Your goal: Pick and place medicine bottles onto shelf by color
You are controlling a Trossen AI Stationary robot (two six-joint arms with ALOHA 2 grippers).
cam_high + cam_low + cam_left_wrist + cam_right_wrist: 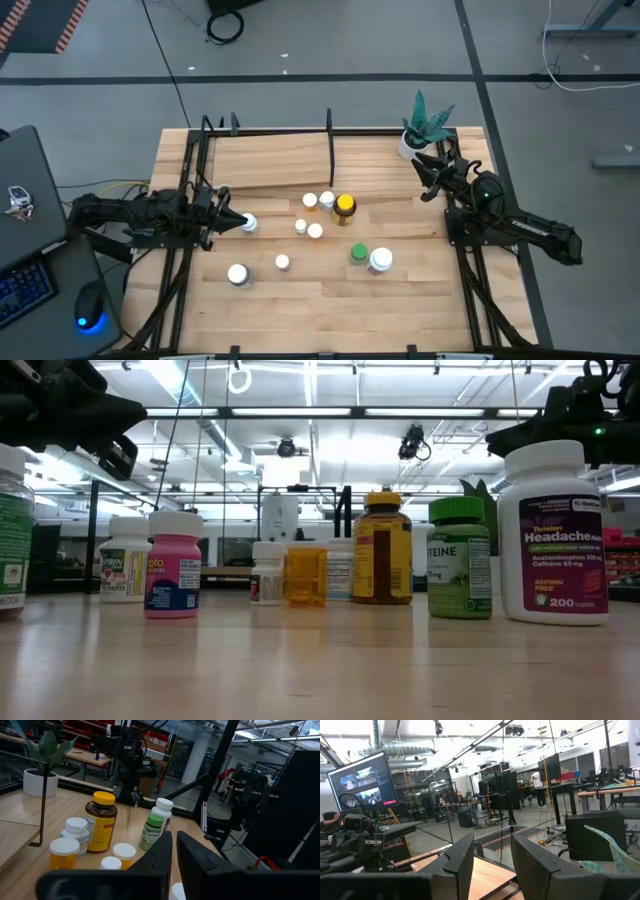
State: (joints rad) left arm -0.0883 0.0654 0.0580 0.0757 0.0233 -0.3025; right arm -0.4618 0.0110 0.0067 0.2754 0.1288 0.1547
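We judge the white-capped bottle (249, 224) light, rigid and slick, best pinched mid-body by our left gripper (238, 222), whose fingers sit nearly together, while the right gripper (424, 176) waits, fingers apart, near the plant pot (409, 146)

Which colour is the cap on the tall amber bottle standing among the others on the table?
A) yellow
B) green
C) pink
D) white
A: the amber bottle carries a yellow cap, seen from above and again in the low view among the white-capped ones, while the green cap belongs to a separate bottle nearer the front.
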